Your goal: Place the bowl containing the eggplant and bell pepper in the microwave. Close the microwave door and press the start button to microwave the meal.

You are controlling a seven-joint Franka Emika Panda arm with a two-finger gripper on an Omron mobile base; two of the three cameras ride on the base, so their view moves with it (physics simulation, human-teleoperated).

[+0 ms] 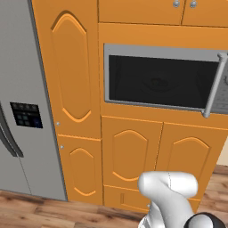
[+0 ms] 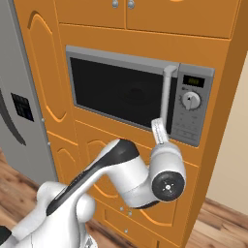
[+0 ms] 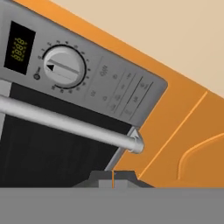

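The microwave (image 1: pixel 220 103) (image 2: pixel 190 77) is built into the orange cabinets. Its door (image 1: pixel 156 82) (image 2: pixel 121 92) (image 3: pixel 48 153) is closed, dark glass facing out. My gripper (image 2: pixel 158 130) (image 3: pixel 113 180) is shut with nothing in it, just below the lower end of the door's bar handle (image 1: pixel 214 84) (image 2: pixel 167 94) (image 3: pixel 65 122). The control panel (image 2: pixel 190 114) (image 3: pixel 113 94), with a lit display, a round knob (image 3: pixel 64 66) and small buttons, lies just to the right of the handle. The bowl, with the eggplant and the bell pepper in it, shows dimly through the glass.
A grey fridge (image 1: pixel 22 111) (image 2: pixel 14 101) stands at the left. Orange cabinet doors (image 1: pixel 133 151) (image 2: pixel 92 150) fill the wall under the microwave. A beige wall (image 2: pixel 227 160) and wooden floor (image 1: pixel 35 209) border the cabinets.
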